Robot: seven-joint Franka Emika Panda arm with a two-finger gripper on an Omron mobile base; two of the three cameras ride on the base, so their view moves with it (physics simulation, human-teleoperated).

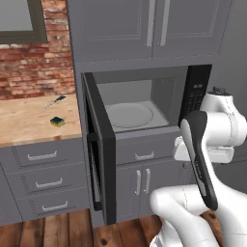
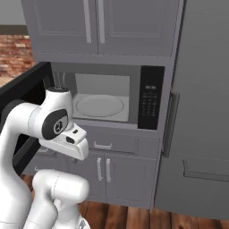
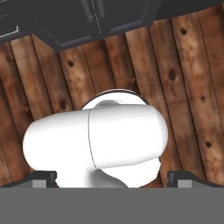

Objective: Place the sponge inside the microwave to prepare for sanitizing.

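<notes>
Microwave open, sponge on the table, hand aimed at the floor.

I see the sponge point(image 1: 57, 121) on the wooden table point(image 1: 24, 123) at about 9 o'clock from the microwave point(image 1: 144, 103), well apart from it, with a thin utensil point(image 1: 54, 102) near it toward the brick wall. The microwave door point(image 1: 99, 144) stands open. My hand point(image 3: 112, 177) looks down at floorboards; fingertips point(image 3: 43, 178) set wide apart, holding nothing.
</notes>
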